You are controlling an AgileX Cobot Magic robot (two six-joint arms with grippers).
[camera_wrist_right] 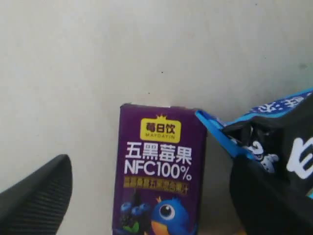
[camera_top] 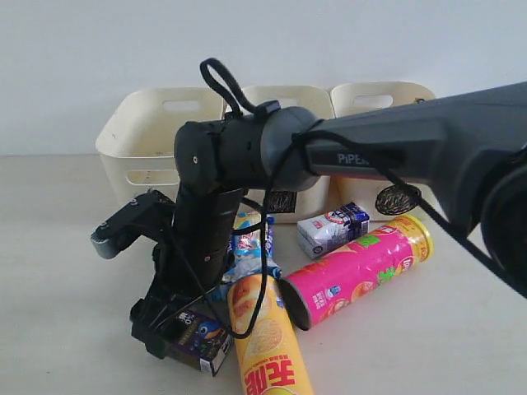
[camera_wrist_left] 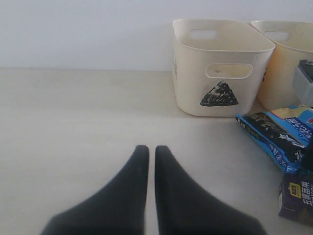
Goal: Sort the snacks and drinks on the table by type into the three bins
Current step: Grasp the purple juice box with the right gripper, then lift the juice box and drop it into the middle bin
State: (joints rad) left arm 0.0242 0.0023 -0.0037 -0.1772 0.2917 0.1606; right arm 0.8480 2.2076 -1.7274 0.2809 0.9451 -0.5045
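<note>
A dark purple carton [camera_wrist_right: 159, 176] lies flat on the table [camera_wrist_right: 73, 73]. My right gripper [camera_wrist_right: 151, 169] is open just above it, one finger on each side and neither touching. In the exterior view that carton [camera_top: 206, 336] sits at the front left, beside the yellow chip cylinder [camera_top: 268, 346]. The blue-black bag [camera_wrist_right: 274, 147] lies against the carton's side. The pink cylinder [camera_top: 362, 267] and the white and blue carton [camera_top: 332, 229] lie further right. My left gripper [camera_wrist_left: 151, 149] is shut and empty, raised over bare table. The orange-brown bag is hidden.
Three cream bins stand in a row at the back: the triangle bin [camera_wrist_left: 220, 68], the middle one [camera_top: 288, 103] and the right one [camera_top: 379, 99]. The right arm [camera_top: 370, 144] reaches across in front of them. Bare table [camera_wrist_left: 73, 122] lies left of the triangle bin.
</note>
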